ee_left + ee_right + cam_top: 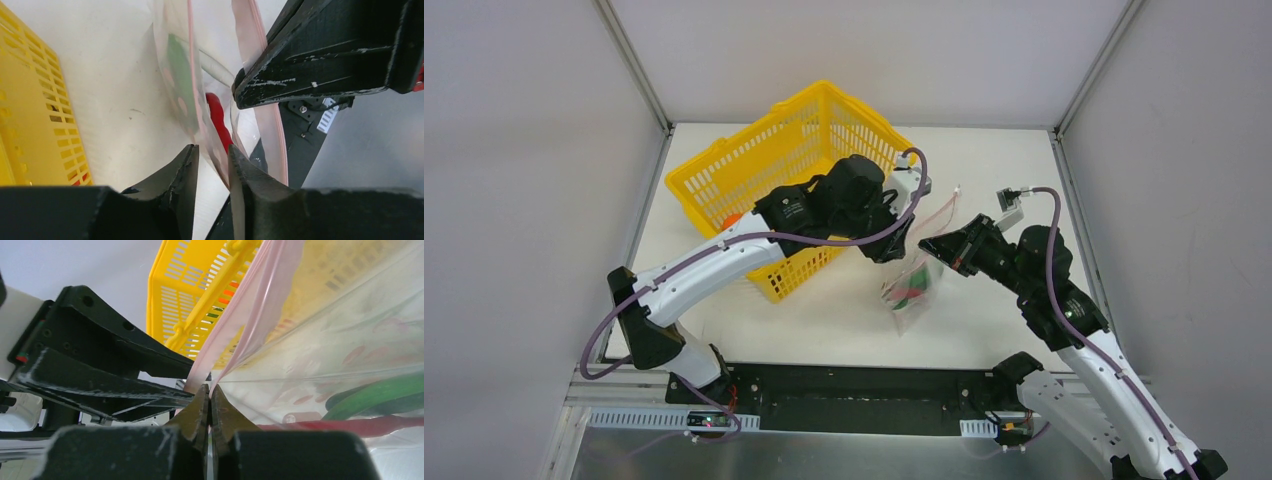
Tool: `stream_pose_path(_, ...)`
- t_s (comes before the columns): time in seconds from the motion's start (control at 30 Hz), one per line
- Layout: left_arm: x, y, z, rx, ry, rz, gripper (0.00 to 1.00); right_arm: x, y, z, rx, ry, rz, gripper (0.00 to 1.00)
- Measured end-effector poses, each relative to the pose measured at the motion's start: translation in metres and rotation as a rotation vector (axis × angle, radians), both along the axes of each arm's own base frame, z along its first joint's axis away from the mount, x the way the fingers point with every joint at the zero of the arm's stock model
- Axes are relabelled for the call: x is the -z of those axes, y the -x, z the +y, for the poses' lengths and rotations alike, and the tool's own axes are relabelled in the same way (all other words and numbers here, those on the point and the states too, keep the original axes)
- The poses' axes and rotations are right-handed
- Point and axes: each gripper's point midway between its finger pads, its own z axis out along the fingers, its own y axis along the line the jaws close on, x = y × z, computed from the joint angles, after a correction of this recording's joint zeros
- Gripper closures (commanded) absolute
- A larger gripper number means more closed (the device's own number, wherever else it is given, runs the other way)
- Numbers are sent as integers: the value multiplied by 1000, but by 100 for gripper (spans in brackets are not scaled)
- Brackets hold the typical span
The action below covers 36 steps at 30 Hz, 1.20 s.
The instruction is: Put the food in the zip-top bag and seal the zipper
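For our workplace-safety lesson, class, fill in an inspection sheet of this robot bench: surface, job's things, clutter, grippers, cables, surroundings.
Surface: white table, faint scuffs.
Job's things: zip-top bag hangs by its zipper, unsealed; green pepper and red chili inside.
Clutter: yellow basket, orange piece inside.
Grippers: right gripper shut on the zipper; left gripper fingers apart, bag film between them.
Cables: purple cables along both arms, no snag seen.
Surroundings: white walls; nothing else seen.

Left hand (211,156) ajar, right hand (210,391) clamped
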Motion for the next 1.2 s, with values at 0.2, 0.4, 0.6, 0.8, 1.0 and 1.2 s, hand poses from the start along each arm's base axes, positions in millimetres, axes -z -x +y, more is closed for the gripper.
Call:
stream_pose_path(0.2,0,-2,-2,10,-49,16,100,1,-2,-2,9,27,-17,100)
stream_pose_path(0.4,-48,-11,-7,-12,54,-72,100,-42,-9,-19,74,117,-126,100)
stream_pose_path(0.6,-57,-20,-11,-20,123,-88,100,-50,-8,-37,143,165,-170,100)
stream_pose_path(0.8,-1,-27,-16,-42,45,-12,79,3,-18,-30,126,238,-36,100)
stream_pose_path(1.0,29,-35,-5,-81,-11,33,58,40,-13,-17,60,238,86,100)
stream_pose_path(1.2,16,-41,4,-105,7,0,24,27,-12,-9,33,179,61,100)
